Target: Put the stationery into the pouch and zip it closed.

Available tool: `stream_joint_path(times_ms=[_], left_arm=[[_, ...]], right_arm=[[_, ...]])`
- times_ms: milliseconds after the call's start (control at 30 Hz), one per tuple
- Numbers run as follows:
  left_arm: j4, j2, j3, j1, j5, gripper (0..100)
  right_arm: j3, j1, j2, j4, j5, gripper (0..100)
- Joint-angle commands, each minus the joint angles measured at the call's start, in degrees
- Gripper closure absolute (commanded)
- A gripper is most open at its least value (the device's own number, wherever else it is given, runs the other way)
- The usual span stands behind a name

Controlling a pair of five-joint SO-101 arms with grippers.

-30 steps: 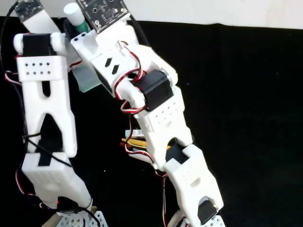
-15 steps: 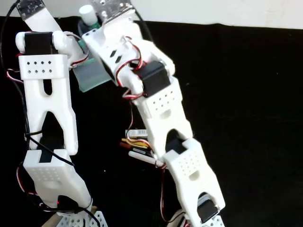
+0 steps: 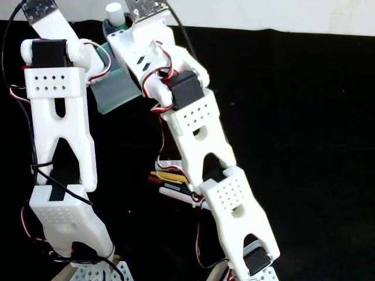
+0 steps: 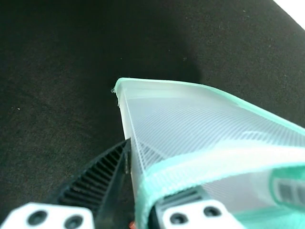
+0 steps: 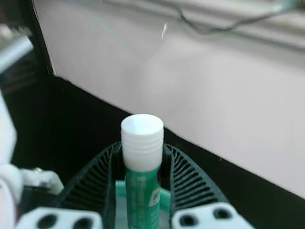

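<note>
Over the last second the right jaws, clamped on the glue stick (image 5: 141,138), have carried it rightward along the top edge, upper left of the high view, just above the pouch (image 3: 116,92). The left jaws are clamped on the pouch's rim. Pens (image 3: 170,178) lie lower centre on the worktop (image 3: 304,146); dropping the stick in looks next

A matte black cloth (image 3: 310,146) covers the table, marked with a few tiny pale specks. Along its far edge stands a plain, pale wall (image 3: 281,14), evenly lit, and it meets the cloth in a straight line. In the right wrist view a thin dark cable (image 5: 205,31) sags across the upper wall.
</note>
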State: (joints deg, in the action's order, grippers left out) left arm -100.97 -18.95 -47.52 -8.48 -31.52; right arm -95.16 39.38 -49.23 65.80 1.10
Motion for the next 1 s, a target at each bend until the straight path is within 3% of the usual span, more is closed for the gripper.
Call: stream_joint_path(times_ms=[0,167,467,733,967], left_arm=[[-0.3,-0.3,-1.0,-2.3,0.6,99],[-0.3,-0.3,-1.0,-4.3,0.6,99],[-0.3,-0.3,-1.0,-4.3,0.6,99],[-0.3,-0.3,-1.0,-4.3,0.6,99],[-0.3,-0.3,-1.0,-4.3,0.6,99]], right_arm=[[-6.6,0.4,-0.3,2.0,-0.3,99.0],[-6.6,0.4,-0.6,3.0,0.1,96.5],[-6.6,0.4,-0.6,3.3,0.0,68.9],[-6.6,-0.2,1.3,4.5,-0.2,68.4],[-6.6,-1.6,8.8,12.6,-0.3,68.4]])
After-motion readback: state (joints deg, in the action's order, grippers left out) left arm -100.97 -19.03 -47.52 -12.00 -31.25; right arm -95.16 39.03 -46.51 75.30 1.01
